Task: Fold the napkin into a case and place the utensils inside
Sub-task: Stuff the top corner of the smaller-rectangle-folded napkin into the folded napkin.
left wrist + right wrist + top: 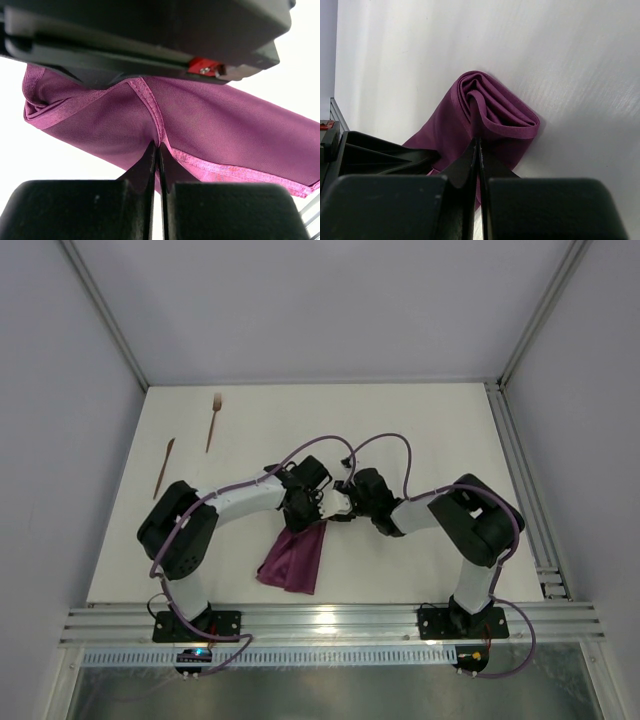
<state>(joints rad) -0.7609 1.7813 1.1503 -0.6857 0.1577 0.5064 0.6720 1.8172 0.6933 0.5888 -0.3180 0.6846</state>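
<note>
Pinching the napkin (295, 560) by its hem, the left fingers (141, 167) and right fingers (462, 167) are both clamped tight on it, folds trailing toward the near edge of the counter (420, 430).

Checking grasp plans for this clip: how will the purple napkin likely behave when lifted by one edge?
Probably floppy: the napkin bunches into soft rolled folds rather than keeping flat. Likely light, as the cloth looks thin at its stitched hem. Its slight sheen suggests it may slip.
</note>
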